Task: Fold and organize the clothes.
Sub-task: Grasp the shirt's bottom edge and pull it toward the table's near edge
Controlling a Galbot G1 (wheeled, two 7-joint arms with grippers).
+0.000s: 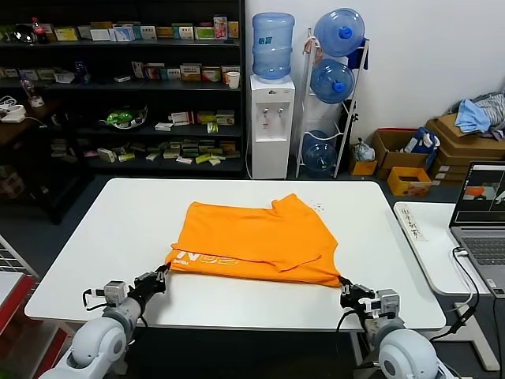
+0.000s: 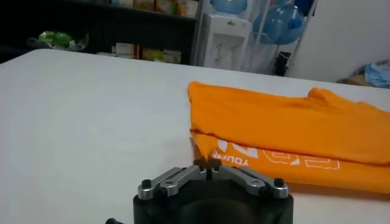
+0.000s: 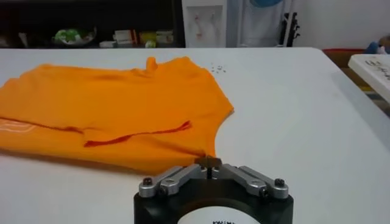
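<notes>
The clothes are one orange T-shirt, partly folded in the middle of the white table, with white lettering along its near edge. My left gripper is at the shirt's near left corner, shut on the fabric there. The left wrist view has the closed gripper meeting the T-shirt just below the lettering. My right gripper is at the near right corner, also shut. In the right wrist view that gripper pinches the corner of the T-shirt.
A second white table to the right carries a laptop and cables. Behind the table stand dark shelves, a water dispenser, a rack of water bottles and cardboard boxes.
</notes>
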